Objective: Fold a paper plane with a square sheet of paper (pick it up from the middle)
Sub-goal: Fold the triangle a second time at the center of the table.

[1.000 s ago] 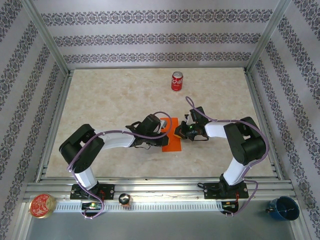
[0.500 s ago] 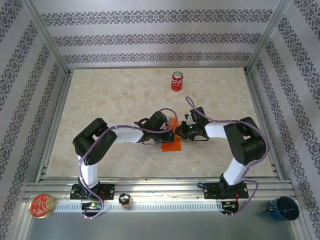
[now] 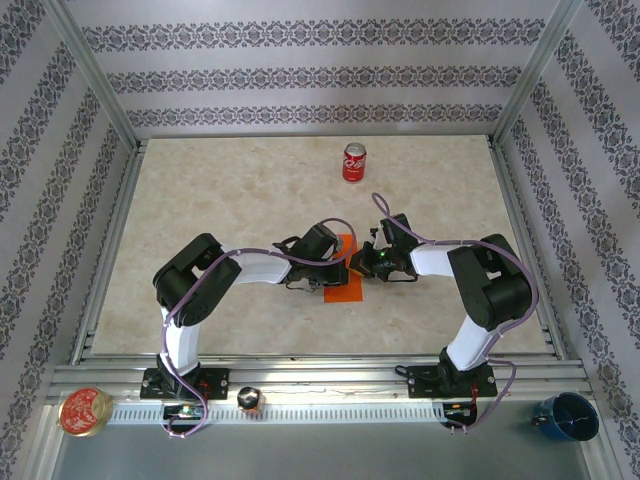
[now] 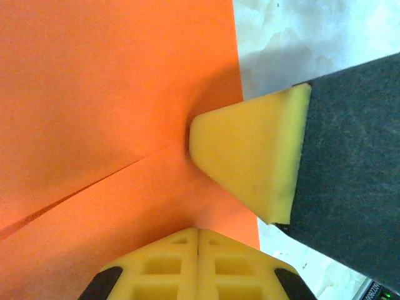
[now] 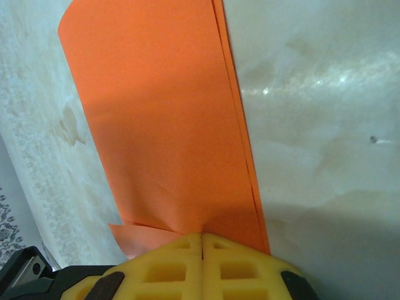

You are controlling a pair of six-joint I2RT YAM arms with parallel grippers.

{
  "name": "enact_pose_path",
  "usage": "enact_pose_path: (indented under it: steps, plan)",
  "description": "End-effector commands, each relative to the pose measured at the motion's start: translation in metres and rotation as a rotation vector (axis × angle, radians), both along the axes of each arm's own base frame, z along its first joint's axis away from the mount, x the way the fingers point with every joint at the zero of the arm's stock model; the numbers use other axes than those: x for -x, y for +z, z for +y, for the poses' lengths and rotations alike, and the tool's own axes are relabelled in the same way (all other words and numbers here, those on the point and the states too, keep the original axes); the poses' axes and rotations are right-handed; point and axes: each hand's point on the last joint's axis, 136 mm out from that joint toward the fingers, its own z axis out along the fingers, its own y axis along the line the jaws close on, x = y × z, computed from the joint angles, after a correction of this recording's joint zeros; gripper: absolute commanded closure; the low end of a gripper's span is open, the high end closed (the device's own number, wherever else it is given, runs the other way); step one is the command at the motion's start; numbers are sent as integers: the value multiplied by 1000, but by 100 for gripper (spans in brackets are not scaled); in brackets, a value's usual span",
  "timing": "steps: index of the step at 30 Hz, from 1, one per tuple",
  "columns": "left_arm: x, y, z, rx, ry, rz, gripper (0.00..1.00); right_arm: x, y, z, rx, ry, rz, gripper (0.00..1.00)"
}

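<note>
Swinging in from a second ago, the left gripper (image 4: 199, 245), jaws shut, presses down on the half-folded square sheet of paper (image 4: 94, 94) beneath its tips. The right gripper (image 5: 203, 242), likewise shut, pins the sheet's edge opposite, likely to flatten the crease.

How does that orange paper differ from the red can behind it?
The orange paper lies flat and folded mid-table; the red can stands upright nearer the far edge. The orange paper is a thin sheet; the red can is a round cylinder. Both rest on the table.
</note>
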Motion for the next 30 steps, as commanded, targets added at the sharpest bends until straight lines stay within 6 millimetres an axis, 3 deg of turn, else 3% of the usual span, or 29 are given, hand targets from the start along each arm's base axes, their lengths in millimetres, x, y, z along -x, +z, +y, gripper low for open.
enact_pose_path:
  steps: [1, 30]
  plan:
    - [17, -28, 21, -91, 17, 58, 100, 24, -37, -21, 126, -35, 106, 100]
    - [94, -28, 81, -122, -82, 112, 100, 23, -37, -27, 147, -43, 109, 100]
